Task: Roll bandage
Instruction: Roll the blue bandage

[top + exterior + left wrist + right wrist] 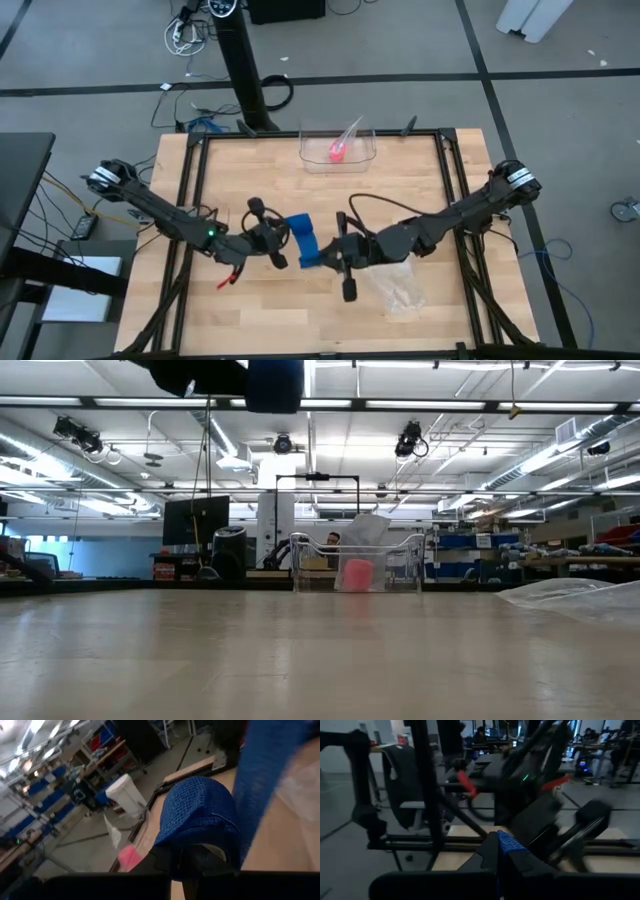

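The bright blue bandage (304,240) is held in the air between my two grippers, above the middle of the table. Its rolled part (200,810) is at my left gripper (277,241), which is shut on it. The unrolled strip (265,770) runs from the roll to my right gripper (330,256), which is shut on the strip's end. In the low view the roll (275,382) shows high above the table top, beside my dark left gripper. My left gripper holds the rolled part of the bandage (197,837) between its two fingers, coming from the table's left side. The roll is lifted clear of the table, and the strip leaves it toward my right gripper. My right gripper pinches the strip's end (506,840) between its two fingers, coming level from the table's right side. A narrow blue edge shows between the fingers. The end is lifted clear of the table.
A clear plastic bin (338,148) with a small pink-red roll (337,152) stands at the far middle of the table. A clear plastic bag (400,285) lies on the table near my right gripper. A black frame (190,200) borders the wooden table top.
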Controlling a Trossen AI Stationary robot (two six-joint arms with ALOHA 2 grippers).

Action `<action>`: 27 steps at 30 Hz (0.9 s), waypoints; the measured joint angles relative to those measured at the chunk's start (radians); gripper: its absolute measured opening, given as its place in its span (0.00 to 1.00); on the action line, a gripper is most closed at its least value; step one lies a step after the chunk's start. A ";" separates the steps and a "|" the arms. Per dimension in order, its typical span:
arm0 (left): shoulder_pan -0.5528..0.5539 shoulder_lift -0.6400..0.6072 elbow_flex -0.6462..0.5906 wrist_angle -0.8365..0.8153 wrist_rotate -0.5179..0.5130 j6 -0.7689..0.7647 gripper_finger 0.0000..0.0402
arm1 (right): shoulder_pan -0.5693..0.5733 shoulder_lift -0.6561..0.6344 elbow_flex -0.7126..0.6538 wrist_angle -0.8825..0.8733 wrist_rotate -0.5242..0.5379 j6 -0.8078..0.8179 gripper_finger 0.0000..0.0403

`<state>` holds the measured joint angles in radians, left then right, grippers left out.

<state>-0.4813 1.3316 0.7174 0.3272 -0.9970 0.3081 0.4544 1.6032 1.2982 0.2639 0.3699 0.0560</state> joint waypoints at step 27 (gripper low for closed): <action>-0.136 0.038 0.098 0.140 0.044 0.197 0.04 | -0.227 -0.003 0.087 -0.227 -0.118 0.137 0.15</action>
<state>-0.6174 1.3697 0.8157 0.4670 -0.9527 0.5047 0.2276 1.6001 1.3849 0.0372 0.2520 0.1931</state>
